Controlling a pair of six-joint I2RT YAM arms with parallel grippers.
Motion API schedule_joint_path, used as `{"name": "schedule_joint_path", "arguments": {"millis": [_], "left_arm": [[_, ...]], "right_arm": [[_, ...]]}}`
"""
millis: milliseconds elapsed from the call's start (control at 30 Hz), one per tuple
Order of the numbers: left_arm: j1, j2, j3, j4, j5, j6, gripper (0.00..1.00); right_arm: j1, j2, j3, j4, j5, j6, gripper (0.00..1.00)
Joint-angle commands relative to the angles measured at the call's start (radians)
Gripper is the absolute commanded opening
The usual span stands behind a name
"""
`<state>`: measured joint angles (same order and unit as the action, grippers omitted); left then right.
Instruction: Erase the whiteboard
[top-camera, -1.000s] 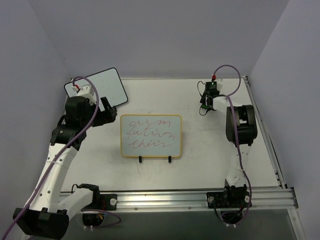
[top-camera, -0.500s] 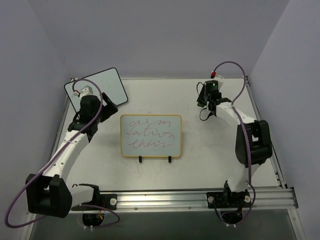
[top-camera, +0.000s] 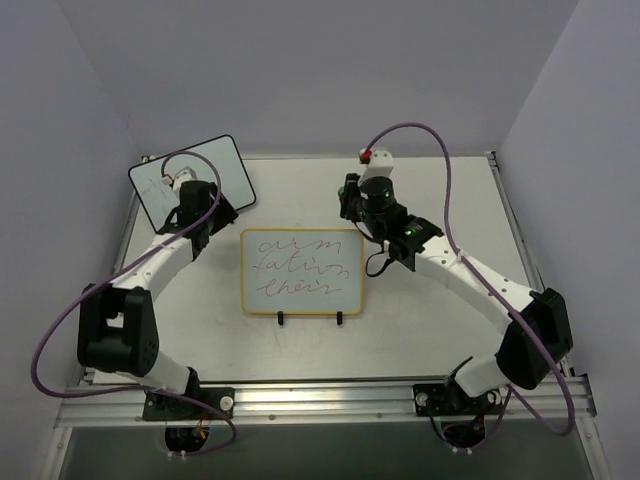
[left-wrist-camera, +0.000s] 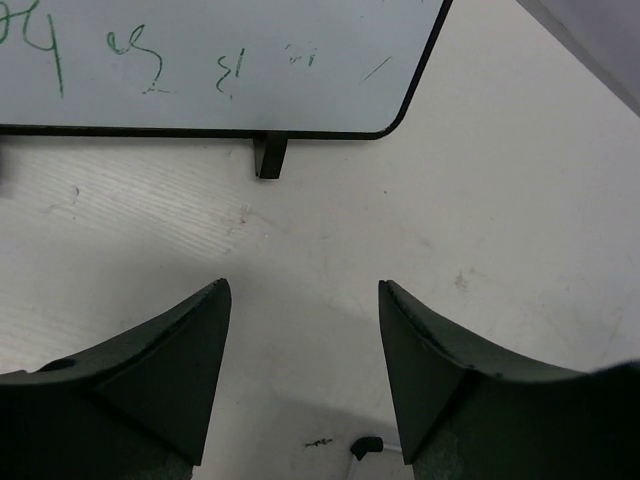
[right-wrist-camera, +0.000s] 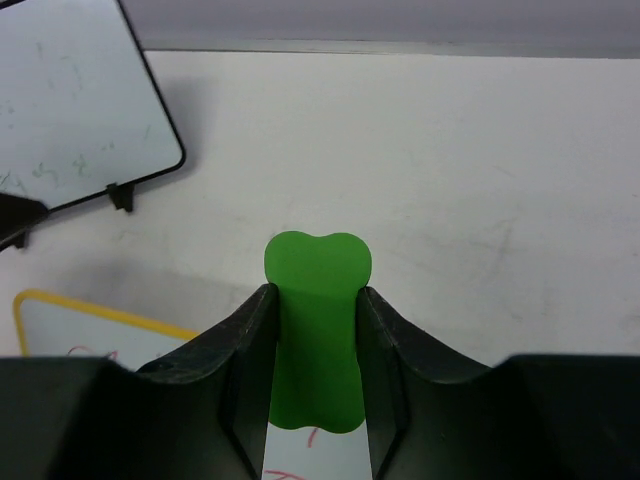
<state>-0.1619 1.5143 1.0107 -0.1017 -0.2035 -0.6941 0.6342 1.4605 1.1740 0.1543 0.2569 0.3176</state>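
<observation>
- While the right gripper (right-wrist-camera: 316, 295) clamps a green piece (right-wrist-camera: 316, 340) with a 2-lobed tip between its fingers, the whiteboard (top-camera: 301, 273) stands on the table (top-camera: 420, 320), directly below and slightly behind those fingertips.
- In the right wrist view, the whiteboard's yellow frame (right-wrist-camera: 60, 320) shows to the lower left of the fingers. White surface with red marks appears under the green piece, so the piece hangs over the board's far edge. Whether it touches the surface cannot be told.
- In the top view, the whiteboard's long axis runs left to right across the table, crosswise to the right gripper's (top-camera: 352, 200) reach.
- Its 3 lines of red cursive read upright from the arm bases, and its 2 black clip feet (top-camera: 283, 319) sit on the near long edge, pointing toward the bases.
- The left gripper (left-wrist-camera: 305, 290) is spread wide with nothing between its fingers, over bare table.
- Just ahead of the left fingertips stands a black-framed whiteboard (left-wrist-camera: 220, 60) with faint green scribbles, 1 black foot (left-wrist-camera: 270, 157) showing beneath its edge.
- From the left gripper (top-camera: 215, 210), the yellow-framed whiteboard is off to the right and nearer the bases, apart from the fingers.
</observation>
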Motion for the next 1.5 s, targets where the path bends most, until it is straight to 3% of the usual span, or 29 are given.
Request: {"name": "schedule_joint_path", "arguments": {"millis": [0, 300, 600, 933, 1467], "left_arm": [[0.012, 0.053, 0.095, 0.062, 0.076, 0.033, 0.68], [0.006, 0.144, 0.129, 0.066, 0.283, 0.079, 0.40], [-0.031, 0.196, 0.127, 0.135, 0.424, 0.081, 0.03], [-0.047, 0.215, 0.124, 0.178, 0.507, 0.077, 0.02], [-0.059, 0.239, 0.160, 0.181, 0.615, 0.102, 0.02]], "right_arm": [[0.099, -0.012, -0.005, 0.053, 0.061, -0.054, 0.00], [0.373, 0.167, 0.073, 0.109, 0.215, -0.124, 0.00], [0.486, 0.299, 0.084, 0.235, 0.323, -0.219, 0.00], [0.515, 0.363, 0.084, 0.344, 0.374, -0.348, 0.00], [0.541, 0.452, 0.107, 0.430, 0.337, -0.425, 0.00]]}}
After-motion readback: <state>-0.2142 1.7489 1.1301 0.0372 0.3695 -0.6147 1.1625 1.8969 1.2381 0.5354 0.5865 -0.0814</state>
